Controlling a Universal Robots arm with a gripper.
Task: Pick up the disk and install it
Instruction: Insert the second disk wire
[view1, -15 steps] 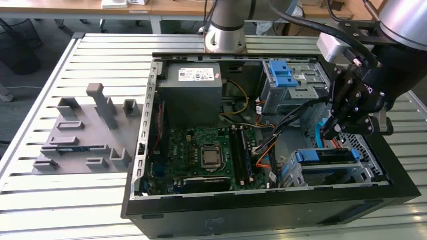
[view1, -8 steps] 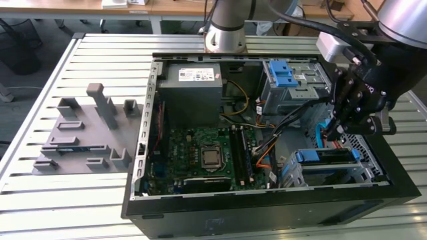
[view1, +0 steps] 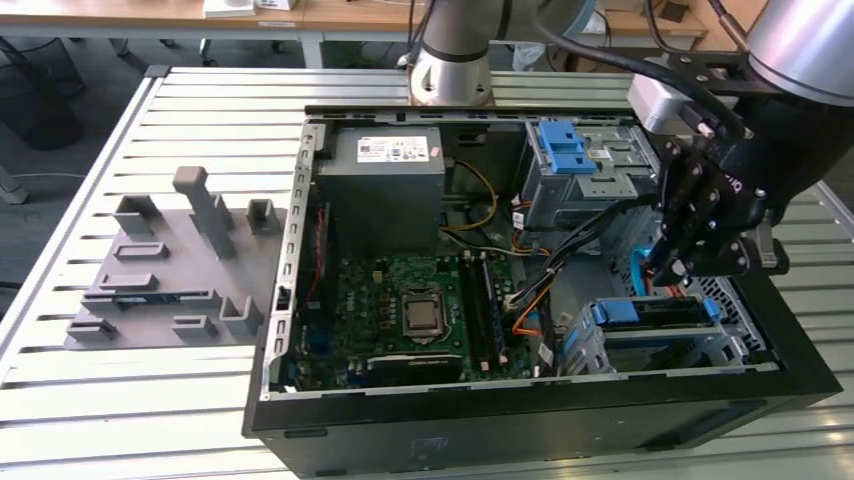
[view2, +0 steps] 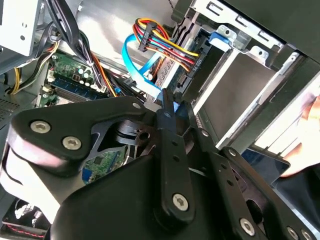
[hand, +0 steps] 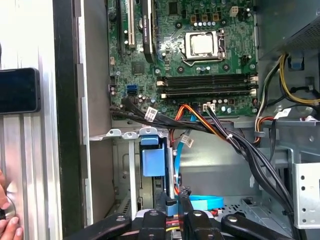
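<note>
Black steel open computer case (view1: 534, 420) lies on the slatted metal table (view1: 160, 400). Black robot gripper (view1: 674, 270) hangs inside the case at the exterior view's right, fingertips pressed nearly together over a thin blue piece in the first wrist view. The disk, a flat silver drive with blue rails (view1: 654, 312), sits in the lower bay just below the gripper. Green motherboard (view1: 414, 310) lies beside it.
</note>
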